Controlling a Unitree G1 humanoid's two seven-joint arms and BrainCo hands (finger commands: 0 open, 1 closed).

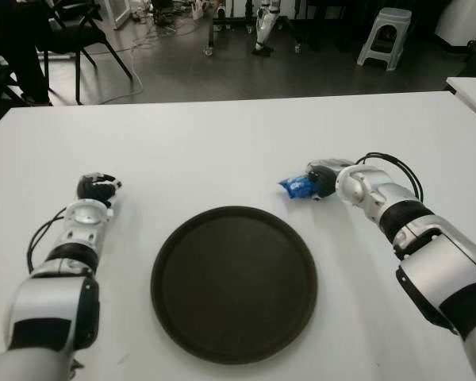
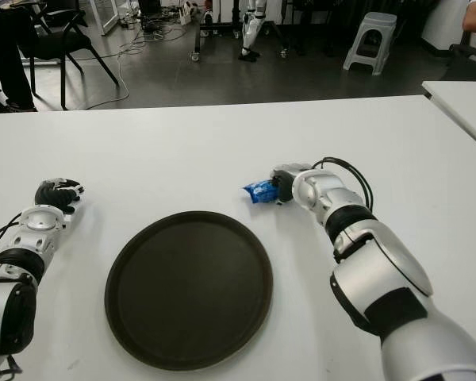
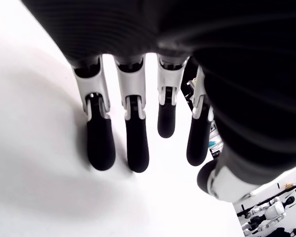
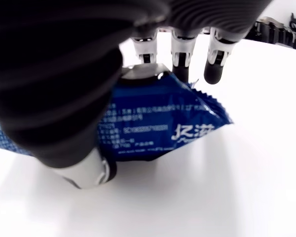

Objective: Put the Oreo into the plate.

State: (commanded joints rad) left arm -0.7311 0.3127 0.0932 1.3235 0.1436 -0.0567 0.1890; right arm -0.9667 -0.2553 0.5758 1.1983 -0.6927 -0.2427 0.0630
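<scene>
A dark round plate (image 1: 233,283) lies nearest on the white bench (image 1: 222,151), between the two arms. It holds nothing.

Left of the plate, well apart from it, shows the left hand (image 1: 97,188). In its wrist view its fingers (image 3: 99,143) hang straight and spread above the bench surface, holding nothing.

Just beyond the plate's far right rim is the Oreo (image 1: 297,186), a small blue packet with white print, on the bench and not in the plate. The right hand (image 1: 321,179) is at the packet's right side. In the right wrist view the packet (image 4: 158,123) sits pinched between the thumb on the near side and the fingers (image 4: 180,61) curled over its far edge, so the hand is closed on it; its crimped end sticks out free past the fingers. Whether the packet is lifted clear of the bench or touching it, I cannot tell.

Beyond the bench's far edge is a grey floor with cables, a black chair (image 1: 71,32) at the far left, a light plastic stool (image 1: 381,36) at the far right, and the legs of a stand (image 1: 262,32) between them. A second white bench (image 1: 472,91) edges in at the right.
</scene>
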